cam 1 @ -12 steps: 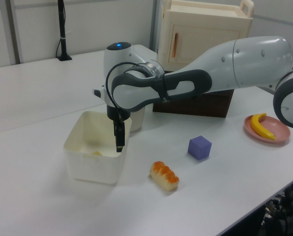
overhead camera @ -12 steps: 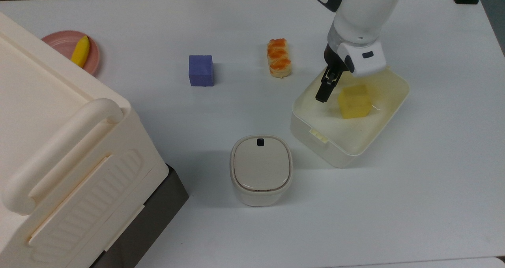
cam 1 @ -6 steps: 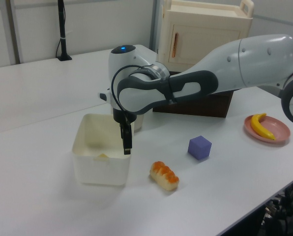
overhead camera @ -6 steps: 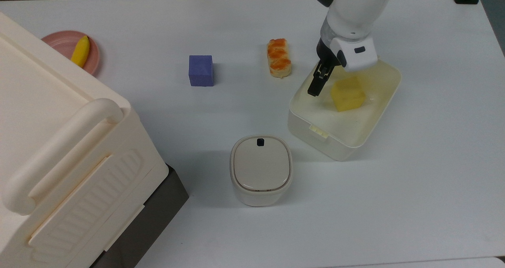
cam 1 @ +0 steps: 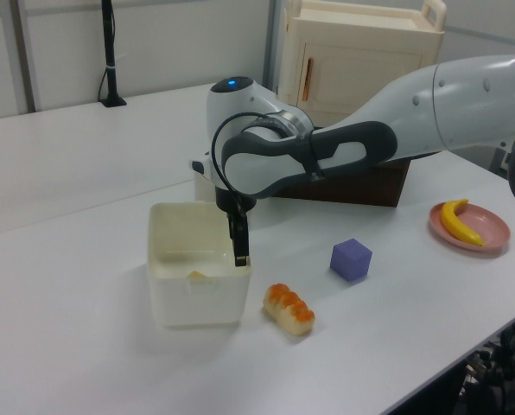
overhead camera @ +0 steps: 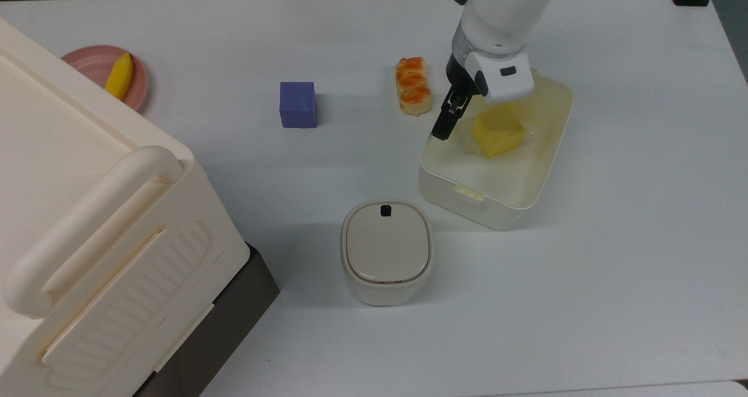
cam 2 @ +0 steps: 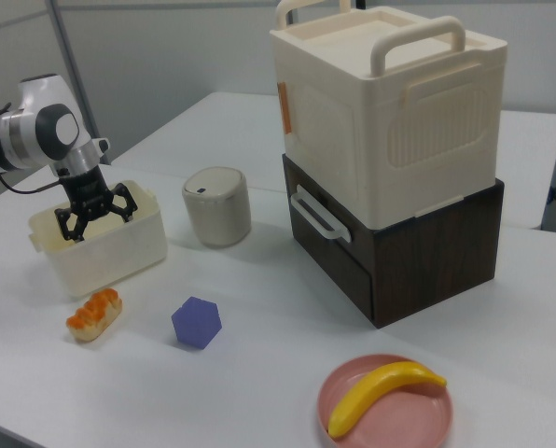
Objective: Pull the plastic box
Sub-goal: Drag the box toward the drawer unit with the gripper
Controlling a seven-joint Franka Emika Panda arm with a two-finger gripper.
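Centrally, the cream-white translucent rectangular plastic box [overhead camera: 514,178] stood on the white table [overhead camera: 613,268], to the right of the orange-glazed bread roll [overhead camera: 414,85] and the small rounded cream container with a beige lid and black button [overhead camera: 387,251] as the top view showed them; a yellow cube [overhead camera: 497,130] lay inside it; the black two-finger pincer [cam 2: 93,217] of the white arm was spread in the right view, its fingers [cam 2: 70,227] reaching down over the box's rim at the wall nearest the bread roll, one finger [overhead camera: 442,125] showing at that wall in the top view and one [cam 1: 239,246] in the left view; whether the fingers pressed the wall could not be told; the pull was judged to be under way, the box hooked but with open table left to cross; the purple cube [overhead camera: 297,104], the pink plate [overhead camera: 87,64] bearing a yellow banana [overhead camera: 119,76], and the large cream case with a thick handle [overhead camera: 87,221] stood well apart.
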